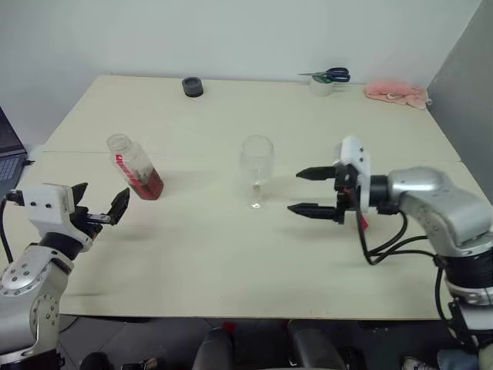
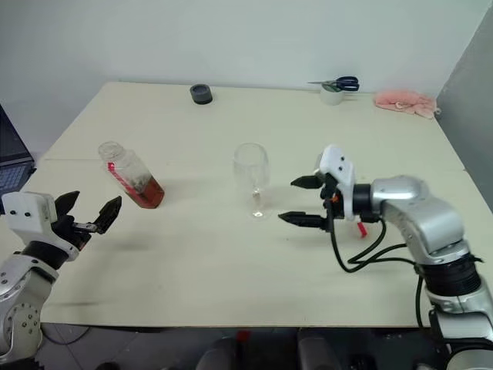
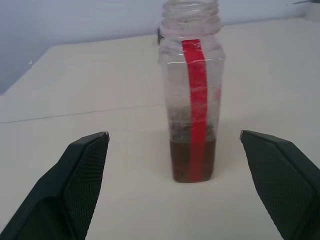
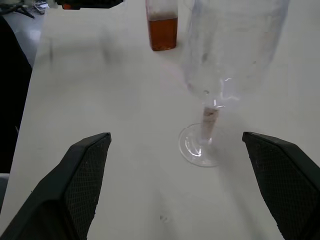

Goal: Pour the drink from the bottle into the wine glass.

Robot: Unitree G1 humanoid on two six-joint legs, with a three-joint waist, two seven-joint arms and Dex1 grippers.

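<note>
A pale cream table [image 1: 231, 254] stands against a plain white wall, and most of its top is bare. The bottle [image 1: 135, 167] stands upright toward the left edge, cap off, mouth open, with only a shallow layer of the reddish-brown drink [image 3: 192, 160] at its bottom. The wine glass [image 1: 256, 169] stands near the middle of the table, empty as far as I can see.

The left gripper [image 1: 98, 206] hovers just short of the bottle with its fingers spread wide, holding nothing. The right gripper [image 1: 316, 191] points at the glass from the right side, fingers likewise spread, not touching it.

That bottle looks light, thin-walled plastic, likely to dent or slip under a hard squeeze; I'd take it across the flat sides at mid-height, over the red label stripe [image 3: 195, 100], clear of the open neck. The glass seems top-heavy and brittle on its thin stem [image 4: 209, 122], so steadying the lower bowl gently would be safest.
</note>
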